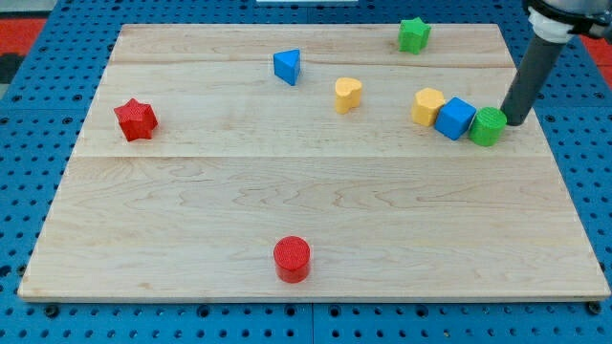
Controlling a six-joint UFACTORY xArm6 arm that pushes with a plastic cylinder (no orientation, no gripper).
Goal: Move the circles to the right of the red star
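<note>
The red star lies at the view's left on the wooden board. The red circle lies near the view's bottom, about the middle. The green circle lies at the view's right, touching a blue cube. My tip rests just to the right of the green circle, touching or nearly touching it. The dark rod rises from it toward the view's top right.
A yellow block sits against the blue cube's left side. A yellow heart and a blue triangle lie in the upper middle. A green star lies at the top right.
</note>
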